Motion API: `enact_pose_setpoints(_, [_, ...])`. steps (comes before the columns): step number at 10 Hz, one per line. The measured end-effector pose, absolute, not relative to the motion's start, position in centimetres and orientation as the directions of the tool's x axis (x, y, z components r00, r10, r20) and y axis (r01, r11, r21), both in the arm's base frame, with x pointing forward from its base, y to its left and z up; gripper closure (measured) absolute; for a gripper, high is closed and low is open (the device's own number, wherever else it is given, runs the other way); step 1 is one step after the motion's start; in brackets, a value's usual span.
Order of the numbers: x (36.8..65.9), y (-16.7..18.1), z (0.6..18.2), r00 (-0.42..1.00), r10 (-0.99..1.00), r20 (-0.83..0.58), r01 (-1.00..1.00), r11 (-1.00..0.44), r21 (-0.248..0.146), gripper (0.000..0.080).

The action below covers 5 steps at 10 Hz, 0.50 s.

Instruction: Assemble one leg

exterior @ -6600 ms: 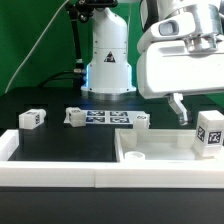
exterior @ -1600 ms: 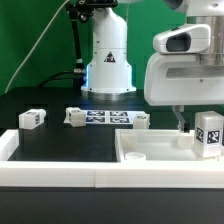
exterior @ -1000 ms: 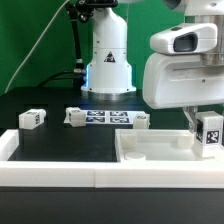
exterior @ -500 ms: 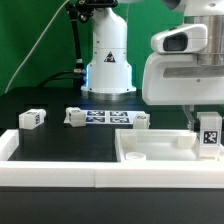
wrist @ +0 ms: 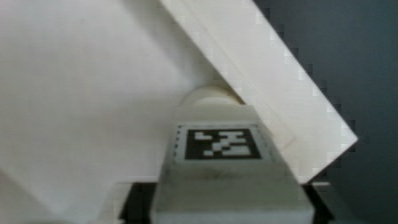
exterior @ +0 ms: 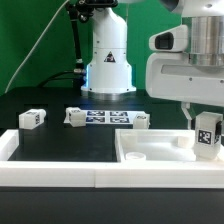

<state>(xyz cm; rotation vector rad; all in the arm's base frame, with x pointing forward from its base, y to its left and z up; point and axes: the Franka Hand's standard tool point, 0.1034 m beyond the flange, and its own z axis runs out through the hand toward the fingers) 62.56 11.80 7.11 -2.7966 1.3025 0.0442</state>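
Observation:
My gripper (exterior: 201, 122) is at the exterior view's right, shut on a leg (exterior: 207, 136), a stubby white post with a square tag. It holds the leg upright over the right corner of the large white panel (exterior: 160, 150). In the wrist view the leg (wrist: 222, 145) sits between my dark fingers (wrist: 146, 205) of the gripper (wrist: 222, 205), with the panel's raised rim (wrist: 267, 90) running slantwise behind it. Three other legs lie on the black table: one at the left (exterior: 31, 118), one left of middle (exterior: 76, 116), one by the panel's far edge (exterior: 140, 121).
The marker board (exterior: 105, 118) lies flat between the loose legs, in front of the robot's white base (exterior: 108, 62). A white raised border (exterior: 60, 170) runs along the table's front and left edge. A green backdrop stands behind.
The gripper turned low around the standing leg and closed on it. In the last half second the wrist came down slightly over the leg.

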Motion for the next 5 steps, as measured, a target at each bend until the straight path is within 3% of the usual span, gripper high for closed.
enact_pose_setpoints(3, [62.42, 12.41, 7.13, 0.32, -0.946, -0.05, -0.947, -0.32, -0.016, 0.0509])
enact_pose_setpoints(5, [62.51, 12.2, 7.1, 0.232, -0.971, -0.059, -0.973, -0.231, -0.015, 0.0509])
